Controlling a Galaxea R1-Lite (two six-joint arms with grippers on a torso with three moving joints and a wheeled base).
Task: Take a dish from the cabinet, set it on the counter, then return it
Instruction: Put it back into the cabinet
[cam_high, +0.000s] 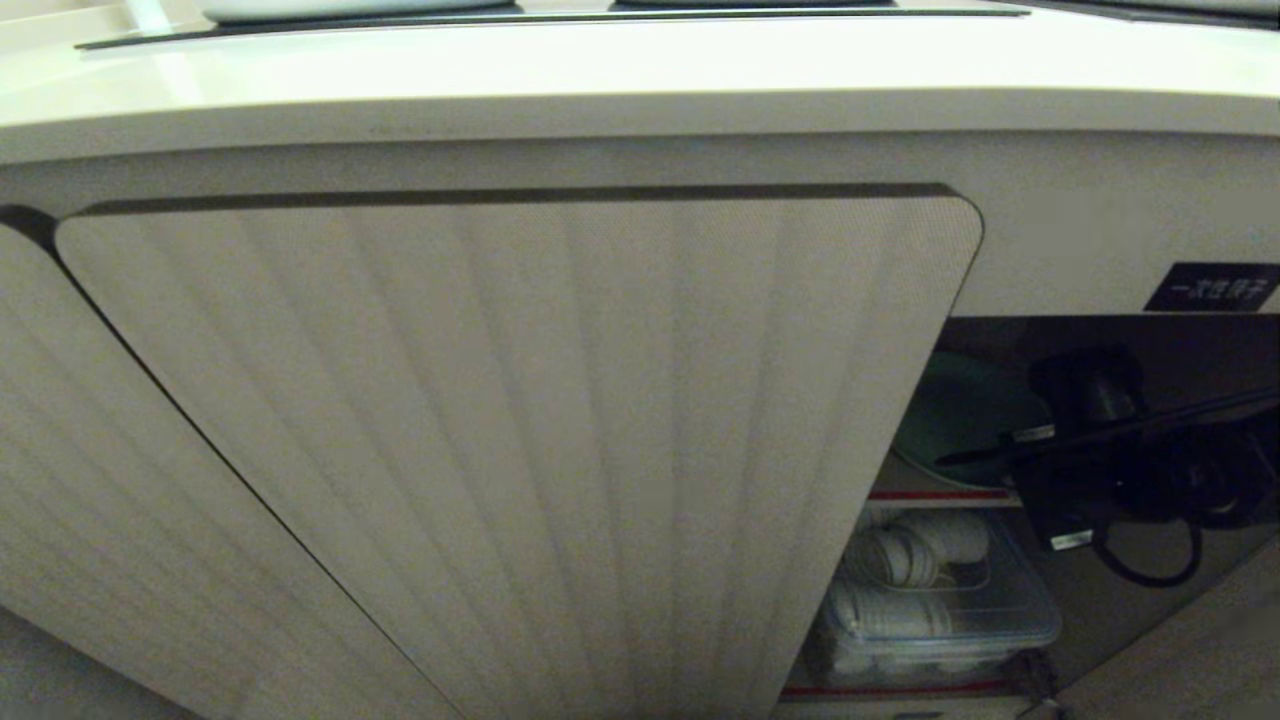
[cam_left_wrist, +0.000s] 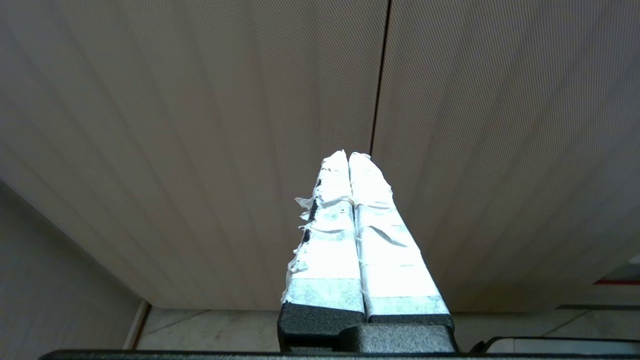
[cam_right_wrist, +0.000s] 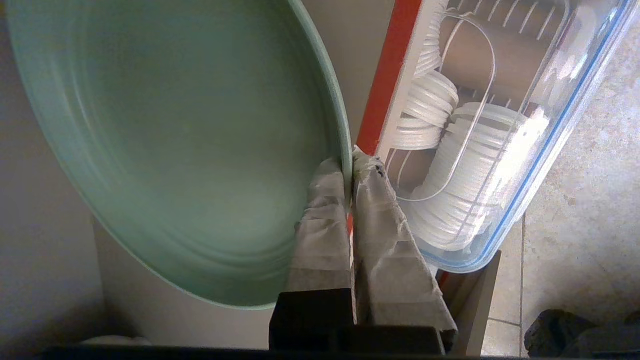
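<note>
One pinch point only: right gripper (cam_right_wrist: 350, 165) is clenched on the rim of the round, shallow, matte mint-green dish (cam_right_wrist: 190, 150), taped fingers (cam_right_wrist: 325, 220) either side of the edge. Dish sits on the upper red-edged shelf (cam_high: 940, 494) inside the open beige ribbed cabinet (cam_high: 520, 450), under the small black label (cam_high: 1212, 287).

Judgement: whether it's coming out or going back, I can't tell. Either way, keep the plate level, move it straight along the shelf, and clear the door edge. A rim grip is weak against torque, so go slow, no wrist roll.

Clear plastic lidded box (cam_high: 940, 610) on the shelf below: avoid it.

Left gripper (cam_left_wrist: 350, 165) is parked, its jaws pressed together on nothing, facing ribbed doors. Cream counter (cam_high: 640, 80) above.
</note>
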